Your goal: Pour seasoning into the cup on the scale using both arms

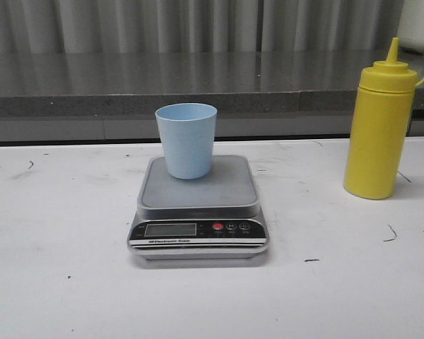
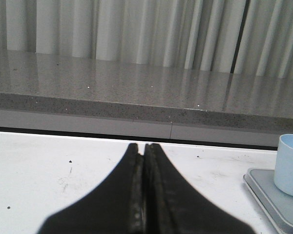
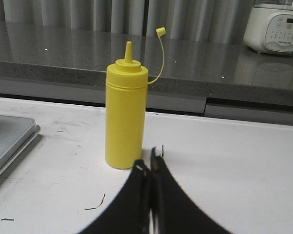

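The light blue cup (image 1: 186,140) stands upright on the steel platform of the scale (image 1: 198,192) at the table's middle. The yellow seasoning bottle (image 1: 379,131) stands upright on the table to the right of the scale, tip cover off and hanging on its tether. Neither arm shows in the front view. In the left wrist view my left gripper (image 2: 144,146) is shut and empty, with the cup (image 2: 291,165) and scale (image 2: 271,197) off to its right. In the right wrist view my right gripper (image 3: 149,163) is shut and empty, just short of the bottle (image 3: 125,117).
A grey stone counter (image 1: 198,81) with a curtain behind runs along the table's far edge. A white kitchen appliance (image 3: 276,27) stands on that counter at the far right. The white table (image 1: 63,282) has small black marks.
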Robot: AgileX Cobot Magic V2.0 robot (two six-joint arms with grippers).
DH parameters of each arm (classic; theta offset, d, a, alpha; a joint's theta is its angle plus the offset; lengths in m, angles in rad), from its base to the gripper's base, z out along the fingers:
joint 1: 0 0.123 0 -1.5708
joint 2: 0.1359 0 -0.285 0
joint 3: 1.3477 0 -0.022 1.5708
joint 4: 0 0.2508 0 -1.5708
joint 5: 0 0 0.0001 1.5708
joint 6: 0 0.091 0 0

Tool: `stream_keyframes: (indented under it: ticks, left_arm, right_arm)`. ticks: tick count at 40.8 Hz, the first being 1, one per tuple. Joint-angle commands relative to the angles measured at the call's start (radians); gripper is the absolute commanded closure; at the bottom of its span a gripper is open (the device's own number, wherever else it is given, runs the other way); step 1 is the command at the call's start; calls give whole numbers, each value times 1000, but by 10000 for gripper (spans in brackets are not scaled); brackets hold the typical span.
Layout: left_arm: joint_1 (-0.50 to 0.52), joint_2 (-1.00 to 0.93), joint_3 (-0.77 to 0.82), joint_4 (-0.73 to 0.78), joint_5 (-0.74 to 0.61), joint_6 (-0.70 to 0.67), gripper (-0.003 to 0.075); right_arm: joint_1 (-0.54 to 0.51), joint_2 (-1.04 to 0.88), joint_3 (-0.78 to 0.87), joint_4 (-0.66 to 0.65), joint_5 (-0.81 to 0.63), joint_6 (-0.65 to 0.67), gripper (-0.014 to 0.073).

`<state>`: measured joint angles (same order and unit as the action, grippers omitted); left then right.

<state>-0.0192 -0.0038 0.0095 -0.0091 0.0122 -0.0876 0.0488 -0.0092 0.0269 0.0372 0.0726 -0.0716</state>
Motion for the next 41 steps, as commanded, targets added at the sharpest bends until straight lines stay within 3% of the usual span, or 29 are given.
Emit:
stream_keyframes:
  ticks: [1, 8, 41]
  left_arm:
    - [3, -21, 14, -9, -79, -4, 740]
    - [3, -21, 14, -9, -79, -4, 740]
    - [3, -21, 14, -9, -79, -4, 740]
  right_arm:
    - [-7, -20, -3, -10, -91, 5, 662]
    - [-7, -20, -3, -11, -132, 72, 662]
    - [-7, -20, -3, -11, -130, 72, 662]
